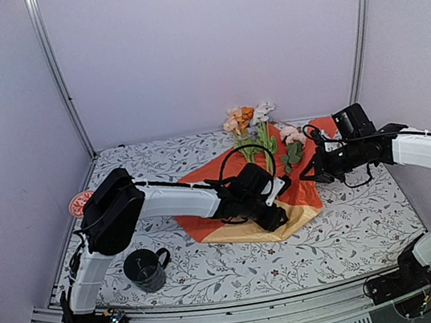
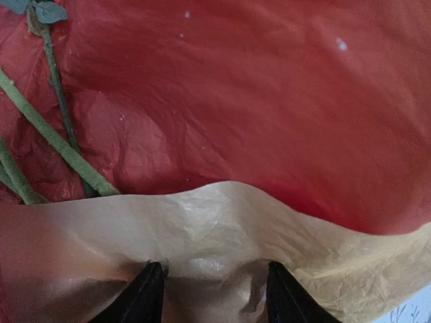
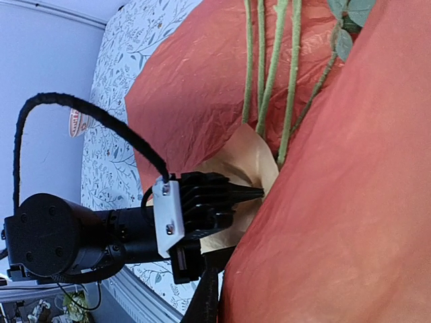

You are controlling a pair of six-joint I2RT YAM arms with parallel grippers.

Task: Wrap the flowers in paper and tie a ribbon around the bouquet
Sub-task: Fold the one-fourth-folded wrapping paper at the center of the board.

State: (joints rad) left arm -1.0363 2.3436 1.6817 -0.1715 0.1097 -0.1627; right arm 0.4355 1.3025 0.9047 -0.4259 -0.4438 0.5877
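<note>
The paper (image 1: 218,179) lies spread on the table, orange-red side up, with a mustard-yellow flap (image 1: 299,218) folded over at the front. The flowers (image 1: 246,118) lie unwrapped on it, heads at the back, and their green stems (image 2: 62,153) run down toward the fold. My left gripper (image 2: 215,286) is open, its fingers (image 2: 145,296) apart and resting on the yellow flap (image 2: 222,222). My right gripper (image 1: 313,173) is shut on the paper's right edge, which is raised, and the red sheet (image 3: 350,202) fills that wrist view. The ribbon is out of view.
A black mug (image 1: 145,268) stands near the front left. A red-and-white disc (image 1: 80,203) lies at the table's left edge. A black cable loop (image 1: 244,154) arches over my left wrist. Enclosure walls close the back and sides.
</note>
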